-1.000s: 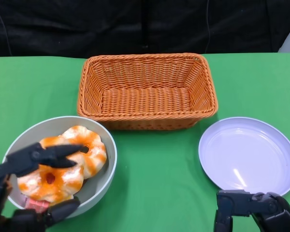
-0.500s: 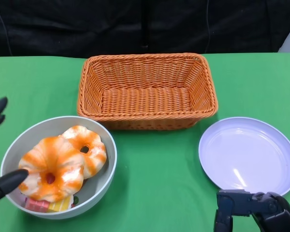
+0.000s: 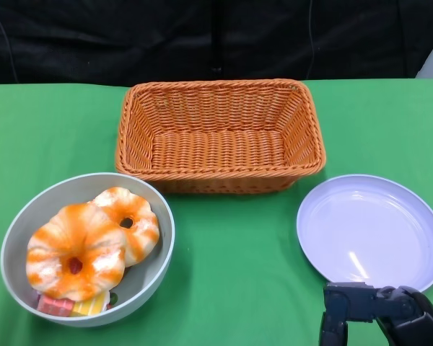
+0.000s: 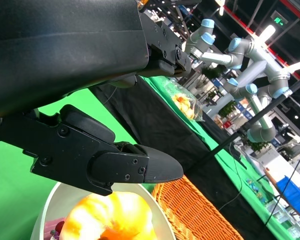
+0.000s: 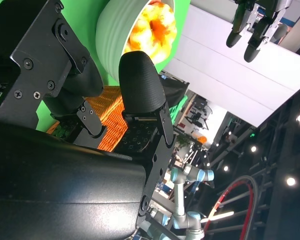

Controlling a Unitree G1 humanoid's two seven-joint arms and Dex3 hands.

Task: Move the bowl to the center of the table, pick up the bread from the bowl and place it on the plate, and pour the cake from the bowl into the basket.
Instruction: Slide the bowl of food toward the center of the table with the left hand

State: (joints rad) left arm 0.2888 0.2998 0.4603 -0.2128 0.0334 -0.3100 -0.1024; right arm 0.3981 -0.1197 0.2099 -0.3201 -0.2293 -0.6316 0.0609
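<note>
Sitting at the near left of the green bench (image 3: 231, 274), the grey round bowl (image 3: 162, 223) is holding the orange-glazed ring bread (image 3: 76, 259) untouched, the left robot hand (image 4: 115, 165) hovering spread above, the right robot hand (image 3: 379, 313) resting empty beside the white plate (image 3: 372, 231).

Left hand (image 4: 105, 160) raised off the surface, fingers (image 4: 140, 170) spread apart, nothing between them. Right hand (image 3: 379, 311) low at the near edge, fingers (image 3: 335, 317) bent downward, nothing visibly held.
</note>
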